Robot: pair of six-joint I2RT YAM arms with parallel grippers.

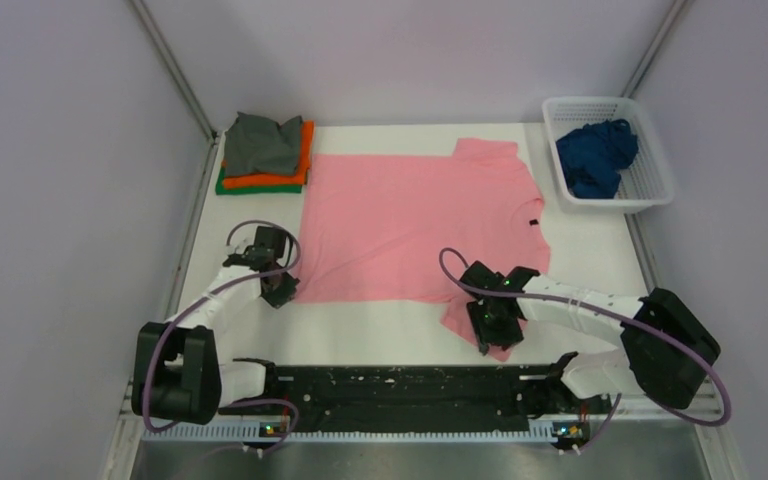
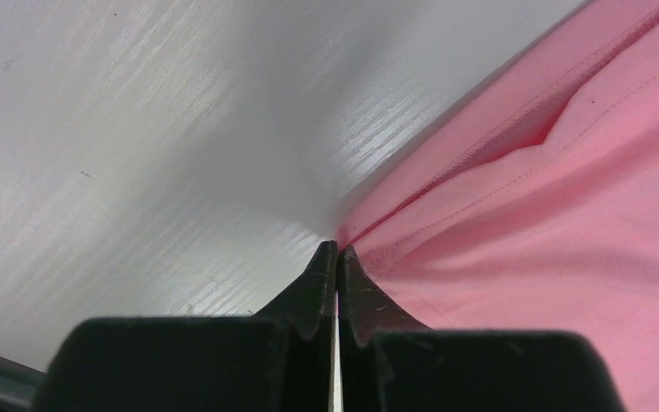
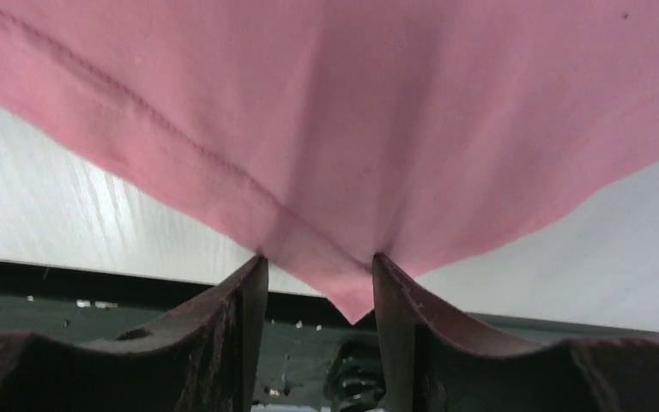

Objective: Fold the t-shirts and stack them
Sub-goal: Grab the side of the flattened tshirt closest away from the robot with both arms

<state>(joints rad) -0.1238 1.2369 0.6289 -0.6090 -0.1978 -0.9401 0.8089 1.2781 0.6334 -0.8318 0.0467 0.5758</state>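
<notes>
Pink tee (image 1: 410,215) spread flat; L gripper (image 1: 280,292) at hem corner, R gripper (image 1: 495,330) at sleeve.

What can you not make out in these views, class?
Top view: the right gripper partly covers the near sleeve of the pink t-shirt.
Top view: green t-shirt lies mostly under the orange t-shirt and grey t-shirt.
Left wrist view: tips of the shut left gripper hide whether cloth is pinched.

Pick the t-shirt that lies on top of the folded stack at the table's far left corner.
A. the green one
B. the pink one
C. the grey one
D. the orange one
C: in the top view the grey t-shirt sits uppermost, with the orange t-shirt showing under it and the green t-shirt at the bottom.
</notes>
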